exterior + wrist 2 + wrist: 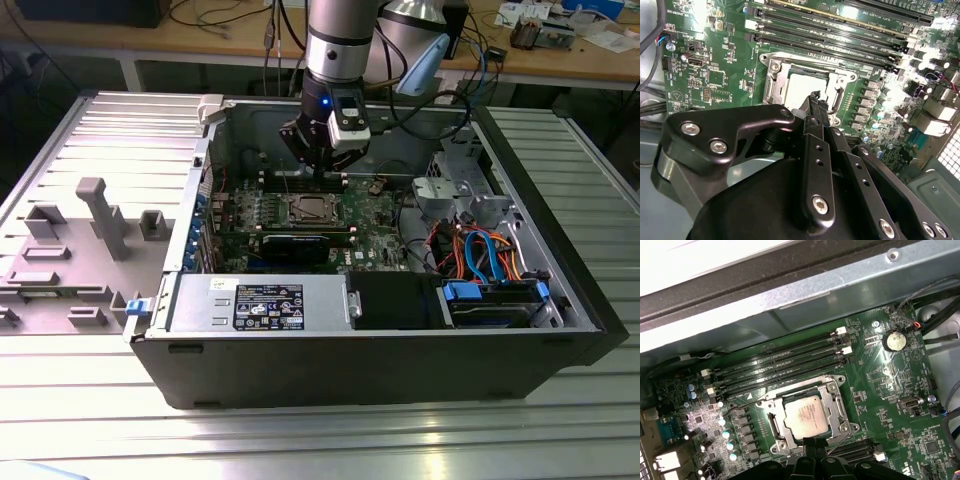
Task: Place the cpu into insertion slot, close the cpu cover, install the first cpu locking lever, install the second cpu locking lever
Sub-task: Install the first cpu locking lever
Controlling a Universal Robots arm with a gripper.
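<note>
Silver cpu [806,416] seated in insertion slot [765,402], cpu cover [833,402] down; fingers [813,102] closed, empty, at slot's edge

cpu [806,416] in insertion slot [774,426] — cpu cover [834,401] atop; pincer [815,97] above

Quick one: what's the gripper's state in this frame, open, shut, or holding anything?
Gripper: shut, with nothing visibly held; its tip is at the edge of the cpu cover.
</note>
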